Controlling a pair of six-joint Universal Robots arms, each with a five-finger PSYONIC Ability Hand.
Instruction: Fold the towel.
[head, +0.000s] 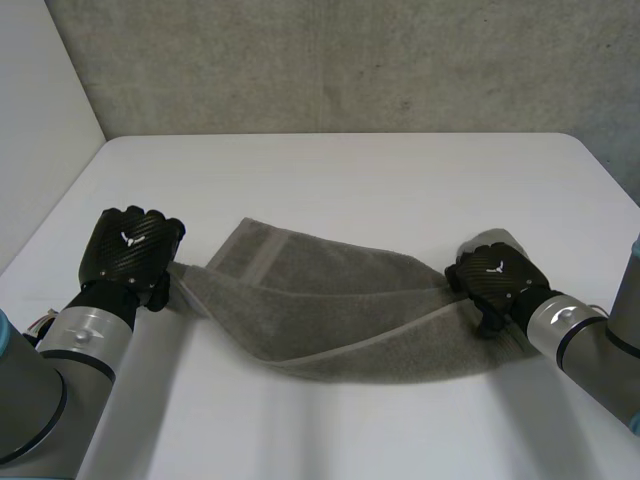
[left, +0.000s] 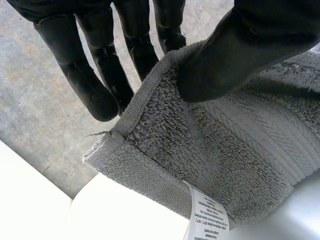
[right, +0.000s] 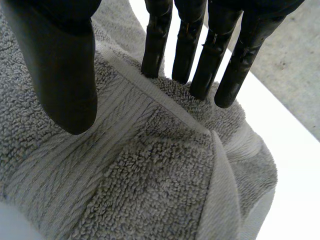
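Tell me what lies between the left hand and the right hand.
In the head view, the grey towel spans the stretch from the left hand to the right hand, each pinching one end.

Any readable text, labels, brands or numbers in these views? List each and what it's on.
White tag at the hem of the towel: several printed lines, too small to read.
White emblem on the back of the left hand and of the right hand: a symbol, no letters.
No other text.
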